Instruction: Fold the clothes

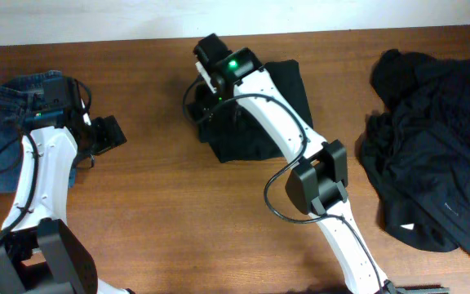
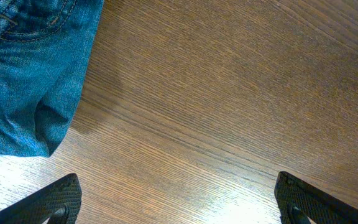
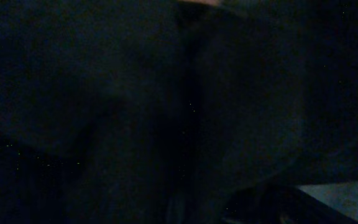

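Two left fingers [image 2: 61,193] spread, jeans [image 2: 30,74] beside

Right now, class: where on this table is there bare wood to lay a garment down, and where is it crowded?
Widest bare table: the near middle, between the left arm and right arm. A smaller patch lies between the left gripper and the folded black garment. Crowded: the jeans at the left edge, the black heap at the right end.
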`<state>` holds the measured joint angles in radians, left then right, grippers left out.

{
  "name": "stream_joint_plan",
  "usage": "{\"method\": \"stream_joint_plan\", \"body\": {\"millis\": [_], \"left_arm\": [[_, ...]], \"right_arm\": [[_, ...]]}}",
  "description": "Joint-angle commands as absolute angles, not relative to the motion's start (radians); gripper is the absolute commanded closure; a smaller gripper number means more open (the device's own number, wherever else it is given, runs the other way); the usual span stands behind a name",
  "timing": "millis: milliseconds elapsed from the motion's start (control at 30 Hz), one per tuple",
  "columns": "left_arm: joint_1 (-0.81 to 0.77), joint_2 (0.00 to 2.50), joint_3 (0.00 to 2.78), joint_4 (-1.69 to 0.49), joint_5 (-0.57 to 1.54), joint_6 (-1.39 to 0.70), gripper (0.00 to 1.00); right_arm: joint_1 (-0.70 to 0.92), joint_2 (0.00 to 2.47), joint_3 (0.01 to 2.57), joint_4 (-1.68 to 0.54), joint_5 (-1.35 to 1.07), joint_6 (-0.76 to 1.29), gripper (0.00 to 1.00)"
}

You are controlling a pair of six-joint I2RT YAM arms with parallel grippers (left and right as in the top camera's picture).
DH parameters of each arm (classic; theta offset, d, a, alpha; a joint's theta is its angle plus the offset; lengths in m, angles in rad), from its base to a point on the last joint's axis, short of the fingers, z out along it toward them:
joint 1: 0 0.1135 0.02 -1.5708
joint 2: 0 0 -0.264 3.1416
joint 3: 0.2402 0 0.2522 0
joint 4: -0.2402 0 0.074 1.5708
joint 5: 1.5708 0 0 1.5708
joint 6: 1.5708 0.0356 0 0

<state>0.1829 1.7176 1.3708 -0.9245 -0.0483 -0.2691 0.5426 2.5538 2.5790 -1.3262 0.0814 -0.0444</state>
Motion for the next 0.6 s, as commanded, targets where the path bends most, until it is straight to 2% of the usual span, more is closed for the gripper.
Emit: {"method": "stream_joint_plan", "body": {"millis": [0, 133, 267, 433, 567], "left_arm": [[0.186, 1.720, 1.375, -0.925, -0.036, -0.257, 0.01], [0.186, 1.720, 1.375, -0.925, -0.036, -0.257, 0.01], [0.186, 1.720, 1.375, -0.925, -0.036, -0.257, 0.01], [0.186, 1.720, 1.375, -0.925, -0.036, -0.257, 0.01], [0.186, 1.720, 1.375, -0.924, -0.036, -0.257, 0.01]], "right_arm": [[0.492, 2.514, 2.645, -1.384, -0.192, -0.199, 0.05], [0.481, 2.514, 2.675, -1.486, -0.576, -0.408, 0.01], [0.487, 2.514, 2.674, -1.554, -0.685, -0.497, 0.01], [0.476, 2.514, 2.675, -1.530, -0.589, -0.467, 0.01], [0.420, 2.514, 2.745, -1.523, -0.302, -0.255, 0.01]]}}
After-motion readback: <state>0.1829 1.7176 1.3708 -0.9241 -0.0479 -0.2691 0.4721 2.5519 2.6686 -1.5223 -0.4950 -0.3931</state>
